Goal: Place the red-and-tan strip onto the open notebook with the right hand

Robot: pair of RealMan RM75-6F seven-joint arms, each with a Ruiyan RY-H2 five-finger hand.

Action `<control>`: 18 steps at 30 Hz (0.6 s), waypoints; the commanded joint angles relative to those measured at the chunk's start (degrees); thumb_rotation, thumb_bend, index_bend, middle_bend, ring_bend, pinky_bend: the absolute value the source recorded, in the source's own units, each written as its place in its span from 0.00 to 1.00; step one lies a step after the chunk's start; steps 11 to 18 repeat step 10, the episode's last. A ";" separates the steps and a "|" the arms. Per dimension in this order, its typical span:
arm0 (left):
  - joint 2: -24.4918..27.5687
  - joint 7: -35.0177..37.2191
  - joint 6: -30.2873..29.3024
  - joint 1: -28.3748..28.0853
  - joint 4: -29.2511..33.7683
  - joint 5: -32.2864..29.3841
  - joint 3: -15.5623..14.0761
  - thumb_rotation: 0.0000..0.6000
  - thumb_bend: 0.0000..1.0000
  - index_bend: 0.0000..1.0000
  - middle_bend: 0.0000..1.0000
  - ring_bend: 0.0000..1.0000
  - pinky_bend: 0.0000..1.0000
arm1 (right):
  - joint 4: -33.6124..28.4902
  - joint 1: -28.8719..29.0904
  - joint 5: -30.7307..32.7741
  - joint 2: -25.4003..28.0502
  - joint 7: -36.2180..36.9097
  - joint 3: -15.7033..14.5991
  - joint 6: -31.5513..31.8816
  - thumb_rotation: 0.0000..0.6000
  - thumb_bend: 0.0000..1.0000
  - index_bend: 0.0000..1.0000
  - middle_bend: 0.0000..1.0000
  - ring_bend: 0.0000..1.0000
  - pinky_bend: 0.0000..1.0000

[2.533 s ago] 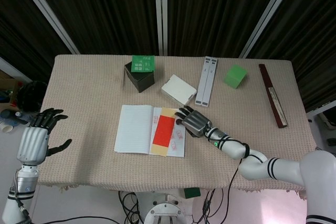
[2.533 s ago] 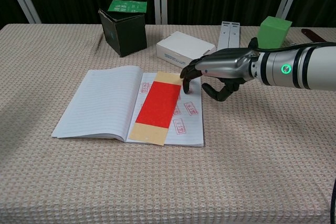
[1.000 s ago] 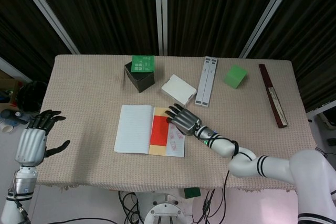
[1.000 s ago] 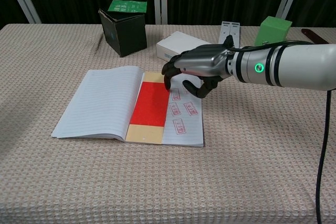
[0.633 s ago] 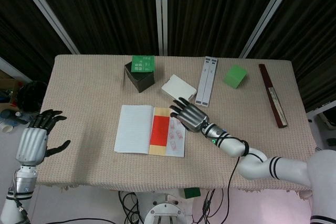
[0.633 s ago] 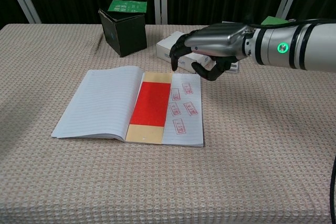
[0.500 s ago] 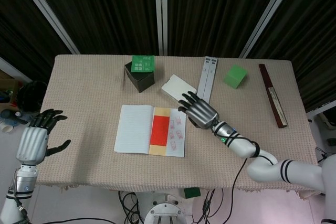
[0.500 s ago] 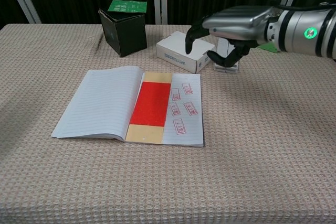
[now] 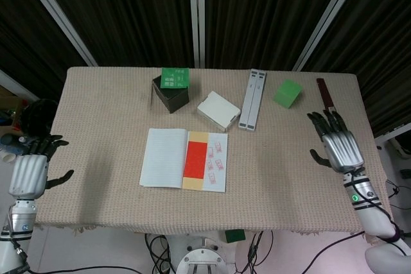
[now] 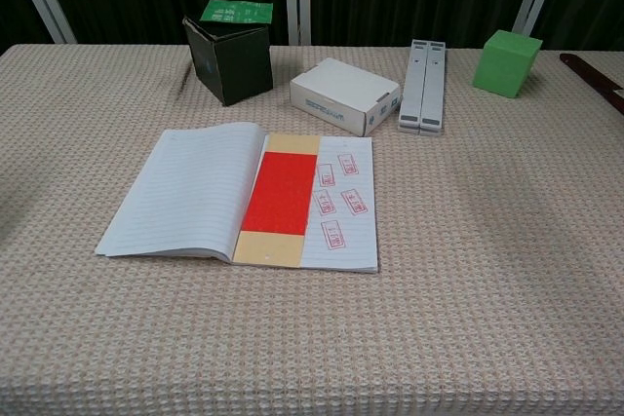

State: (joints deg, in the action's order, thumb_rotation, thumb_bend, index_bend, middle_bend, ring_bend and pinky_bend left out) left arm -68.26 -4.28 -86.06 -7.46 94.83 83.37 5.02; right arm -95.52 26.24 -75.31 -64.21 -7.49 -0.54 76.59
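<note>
The red-and-tan strip (image 9: pixel 196 160) (image 10: pixel 282 197) lies flat on the open notebook (image 9: pixel 165 166) (image 10: pixel 185 191), along the spine on the right page, beside several red stamps. My right hand (image 9: pixel 338 141) is open with fingers spread, far to the right near the table's right edge, holding nothing. At the far left, off the table's edge, my left hand (image 9: pixel 29 171) hangs open. The chest view shows neither hand.
Behind the notebook stand a dark open box with a green lid (image 9: pixel 171 89), a white box (image 9: pixel 218 109), a grey double bar (image 9: pixel 254 99) and a green cube (image 9: pixel 288 92). A dark brown strip (image 9: pixel 332 115) lies along the right edge.
My right hand has lifted off the strip and drawn back far to the right edge, leaving the strip on the notebook. The left hand has moved slightly left and down.
</note>
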 commanded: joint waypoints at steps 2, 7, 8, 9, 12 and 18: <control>0.26 -0.22 -1.15 1.28 0.22 -0.22 -0.51 1.00 0.12 0.30 0.23 0.16 0.22 | 0.36 -8.72 -1.43 2.61 7.40 -2.77 7.57 1.00 0.27 0.00 0.05 0.00 0.00; 0.28 -1.53 -3.14 3.01 1.21 1.05 -1.92 1.00 0.12 0.30 0.23 0.16 0.21 | 2.76 -13.67 -4.56 2.41 11.97 -3.76 11.86 1.00 0.28 0.00 0.05 0.00 0.00; 0.37 -1.89 -3.33 3.21 1.41 1.34 -2.17 1.00 0.12 0.30 0.23 0.16 0.21 | 3.02 -14.09 -5.06 2.34 12.23 -3.75 12.18 1.00 0.28 0.00 0.05 0.00 0.00; 0.45 -2.21 -3.48 3.38 1.60 1.62 -2.41 1.00 0.12 0.30 0.23 0.16 0.21 | 3.24 -14.37 -5.51 2.26 12.39 -3.69 12.29 1.00 0.28 0.00 0.05 0.00 0.00; 0.52 -2.47 -3.64 3.55 1.76 1.86 -2.60 1.00 0.12 0.30 0.23 0.16 0.21 | 3.46 -14.50 -5.95 2.21 12.55 -3.64 12.15 1.00 0.28 0.00 0.06 0.00 0.00; 0.52 -2.47 -3.64 3.55 1.76 1.86 -2.60 1.00 0.12 0.30 0.23 0.16 0.21 | 3.46 -14.50 -5.95 2.21 12.55 -3.64 12.15 1.00 0.28 0.00 0.06 0.00 0.00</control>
